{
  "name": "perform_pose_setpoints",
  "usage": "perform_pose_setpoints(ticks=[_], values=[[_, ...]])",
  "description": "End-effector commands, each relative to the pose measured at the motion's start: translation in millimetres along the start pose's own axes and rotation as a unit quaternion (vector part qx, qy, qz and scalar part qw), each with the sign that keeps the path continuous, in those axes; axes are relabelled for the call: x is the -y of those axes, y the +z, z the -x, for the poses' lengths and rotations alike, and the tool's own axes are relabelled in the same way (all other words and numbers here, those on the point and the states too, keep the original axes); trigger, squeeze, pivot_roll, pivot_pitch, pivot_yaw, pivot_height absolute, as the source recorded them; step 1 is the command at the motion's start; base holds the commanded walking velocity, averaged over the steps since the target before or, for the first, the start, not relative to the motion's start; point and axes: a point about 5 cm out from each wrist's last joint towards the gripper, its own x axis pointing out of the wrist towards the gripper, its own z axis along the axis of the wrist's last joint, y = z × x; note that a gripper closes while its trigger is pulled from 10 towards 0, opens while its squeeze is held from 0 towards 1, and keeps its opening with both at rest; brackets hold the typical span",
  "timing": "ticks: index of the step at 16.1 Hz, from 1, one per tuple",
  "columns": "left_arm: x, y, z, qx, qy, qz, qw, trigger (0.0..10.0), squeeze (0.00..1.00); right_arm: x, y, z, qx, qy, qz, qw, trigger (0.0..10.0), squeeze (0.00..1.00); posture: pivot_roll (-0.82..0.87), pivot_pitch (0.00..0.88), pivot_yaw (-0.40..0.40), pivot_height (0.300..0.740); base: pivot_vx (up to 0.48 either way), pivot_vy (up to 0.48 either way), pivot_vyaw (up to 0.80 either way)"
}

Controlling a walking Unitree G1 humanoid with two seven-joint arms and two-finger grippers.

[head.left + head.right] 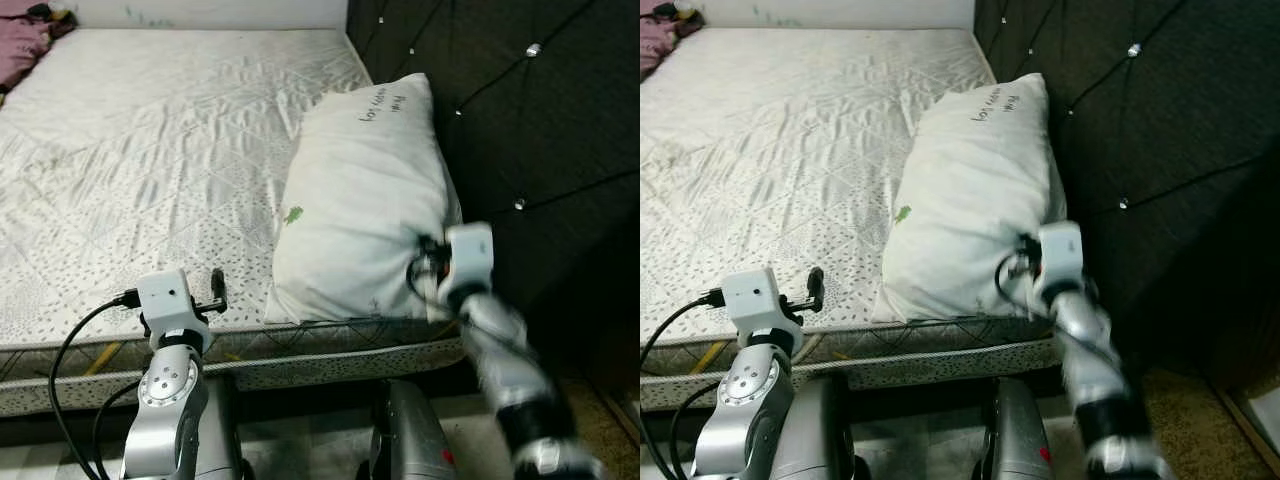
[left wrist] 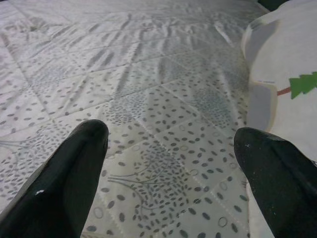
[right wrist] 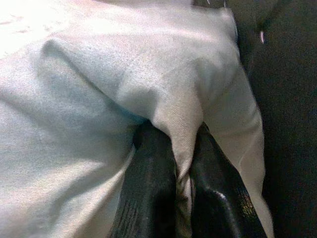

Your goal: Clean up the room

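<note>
Pillow [image 1: 365,195] lying at the head of the mattress [image 1: 150,150], against the dark tufted headboard [image 1: 530,120]; the right gripper [image 3: 182,148] pinches a fold of the case at its near corner, a hold suited to dragging or straightening soft bedding. Left gripper [image 2: 173,158], fingers spread and empty, hovers low over the mattress edge beside the pillow, apparently ready to assist.

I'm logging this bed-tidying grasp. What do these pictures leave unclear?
- Right arm: blurred in both eye views.
- Writing on the pillow: too small to read.
- Pink cloth: cut off by the left eye view's edge.
- How much pillow fabric the right gripper pinches: hidden between its fingers.
</note>
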Motion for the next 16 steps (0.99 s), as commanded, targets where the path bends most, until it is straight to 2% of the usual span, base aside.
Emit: perform_pose_setpoints(ticks=[1,2,3,4,5,6,9,12,16], values=[[2.8,0.0,-2.0,0.002,-0.006,-0.006,1.0,10.0,0.0,0.5,26.6,-14.4,0.044,0.043,0.04,0.997,0.0,0.0,0.07,0.051,-0.026,0.54,0.0,0.0,0.0],[2.3,0.0,-2.1,0.002,-0.001,-0.007,1.0,10.0,0.0,15.2,31.4,-22.4,0.025,0.04,0.068,0.997,0.0,0.0,0.07,0.051,-0.027,0.54,0.0,0.0,0.0],[0.5,-0.7,-1.8,0.001,0.005,-0.008,1.0,10.0,0.0,33.8,37.0,-27.2,0.012,0.004,0.067,0.998,0.0,0.0,0.08,0.049,-0.031,0.54,0.0,0.0,0.0],[0.0,-1.0,-2.1,0.001,0.006,-0.008,1.0,10.0,0.0,45.0,42.1,-29.5,0.008,-0.018,0.063,0.998,0.0,0.0,0.08,0.05,-0.033,0.54,0.0,0.0,0.0],[-0.8,-1.0,-1.8,0.001,0.006,-0.007,1.0,10.0,0.0,60.6,53.4,-31.8,0.012,-0.045,0.07,0.996,0.0,0.0,0.08,0.05,-0.033,0.54,0.0,0.0,0.0],[-1.3,-1.4,-1.7,0.002,0.007,-0.007,1.0,10.0,0.0,87.5,74.8,-34.5,0.024,-0.097,0.072,0.992,0.0,0.0,0.08,0.048,-0.036,0.54,0.0,0.0,0.0],[0.1,-2.7,-2.4,0.002,0.008,-0.007,1.0,10.0,0.0,112.3,104.0,-36.7,0.048,-0.151,0.066,0.985,0.0,0.0,0.08,0.047,-0.035,0.54,0.0,0.0,0.0],[-3.1,-4.1,-2.3,0.002,0.01,-0.009,1.0,10.0,0.0,121.6,111.3,-35.5,0.052,-0.166,0.066,0.983,0.0,0.0,0.08,0.046,-0.038,0.54,0.0,0.0,0.0],[0.1,-5.6,-1.4,-0.001,0.006,-0.008,1.0,10.0,0.0,96.4,66.9,-34.3,0.008,-0.115,0.061,0.991,0.0,0.0,0.08,0.049,-0.036,0.54,0.0,0.0,0.0]])
